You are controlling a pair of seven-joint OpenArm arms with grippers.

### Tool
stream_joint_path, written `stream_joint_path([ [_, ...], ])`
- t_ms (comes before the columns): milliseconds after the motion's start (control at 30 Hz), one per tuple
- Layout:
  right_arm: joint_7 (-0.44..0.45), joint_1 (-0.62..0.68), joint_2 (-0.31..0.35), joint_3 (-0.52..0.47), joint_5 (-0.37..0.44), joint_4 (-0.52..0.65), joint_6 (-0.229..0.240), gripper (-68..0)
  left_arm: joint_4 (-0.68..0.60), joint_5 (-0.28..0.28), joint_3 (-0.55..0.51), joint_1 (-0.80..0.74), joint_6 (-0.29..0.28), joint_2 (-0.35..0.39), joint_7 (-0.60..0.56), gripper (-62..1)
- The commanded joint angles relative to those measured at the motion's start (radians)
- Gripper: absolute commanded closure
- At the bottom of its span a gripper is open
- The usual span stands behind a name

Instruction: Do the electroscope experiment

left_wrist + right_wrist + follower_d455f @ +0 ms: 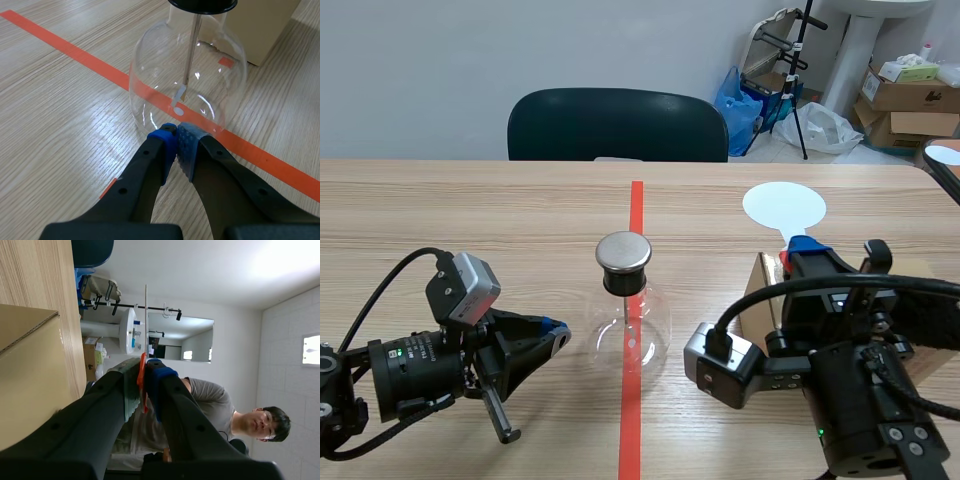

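Item: electroscope [631, 320], a clear round glass flask with black stopper and flat metal cap [623, 252], standing upright at the table's centre on the orange-red tape line [634, 215]. Inside, a thin metal rod [193, 47] hangs from the stopper and ends in a small pale leaf [180, 94]. Left gripper [558, 331]: at 9 o'clock of the flask, low over the wooden table [470, 215], tip aimed at the glass; fingers fully closed, blue pads [166, 145] pressed together with nothing between them, just short of the flask wall. Right gripper [801, 248]: at 2 o'clock of the flask, raised, fingers clamped on the orange handle of a paddle [784, 205] whose white round disc stands beyond the fingertips, seen edge-on from the right wrist. Cardboard box [761, 292]: at 3 o'clock of the flask, on the table beneath the right arm. Dark chair [617, 124]: at 12 o'clock, past the far table edge. A person in a grey shirt [212, 402] shows in the right wrist view beyond the gripper.
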State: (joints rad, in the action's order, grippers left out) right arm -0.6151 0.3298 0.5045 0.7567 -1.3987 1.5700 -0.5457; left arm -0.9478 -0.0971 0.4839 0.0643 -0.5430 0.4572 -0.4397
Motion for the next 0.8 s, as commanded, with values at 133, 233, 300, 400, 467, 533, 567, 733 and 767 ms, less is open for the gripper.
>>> stream_joint_path([
  [133,-0.035,-0.016,0.000,-0.006,-0.019,0.005,-0.048,-1.1,-0.013,-0.010,-0.009,0.005,0.002,0.004,-0.016,-2.7],
  [233,-0.061,-0.013,0.002,-0.006,-0.042,0.005,-0.088,-1.1,-0.013,-0.010,-0.009,0.005,0.002,0.004,-0.016,-2.7],
  [300,-0.063,-0.008,0.008,-0.006,-0.046,0.005,-0.125,-1.1,-0.013,-0.010,-0.009,0.005,0.002,0.004,-0.016,-2.7],
  [400,-0.063,0.009,0.017,-0.013,-0.045,0.012,-0.171,-1.1,-0.013,-0.010,-0.009,0.005,0.002,0.004,-0.016,-2.7],
  [467,-0.032,0.034,0.016,-0.047,-0.035,0.022,-0.173,-1.1,-0.013,-0.010,-0.009,0.005,0.002,0.004,-0.016,-2.7],
  [533,0.031,0.074,0.013,-0.098,-0.008,0.035,-0.190,-1.1,-0.013,-0.010,-0.009,0.005,0.002,0.004,-0.016,-2.7],
  [567,0.066,0.096,0.008,-0.131,0.005,0.040,-0.208,-1.1,-0.013,-0.010,-0.009,0.005,0.002,0.004,-0.016,-2.7],
  [733,0.302,0.220,-0.081,-0.358,0.041,0.040,-0.237,-1.1,-0.016,-0.011,-0.019,-0.010,-0.002,0.015,-0.027,-2.7],
  [767,0.356,0.240,-0.106,-0.404,0.059,0.040,-0.237,-1.1,-0.020,-0.011,-0.026,-0.020,-0.002,0.021,-0.041,-2.7],
])
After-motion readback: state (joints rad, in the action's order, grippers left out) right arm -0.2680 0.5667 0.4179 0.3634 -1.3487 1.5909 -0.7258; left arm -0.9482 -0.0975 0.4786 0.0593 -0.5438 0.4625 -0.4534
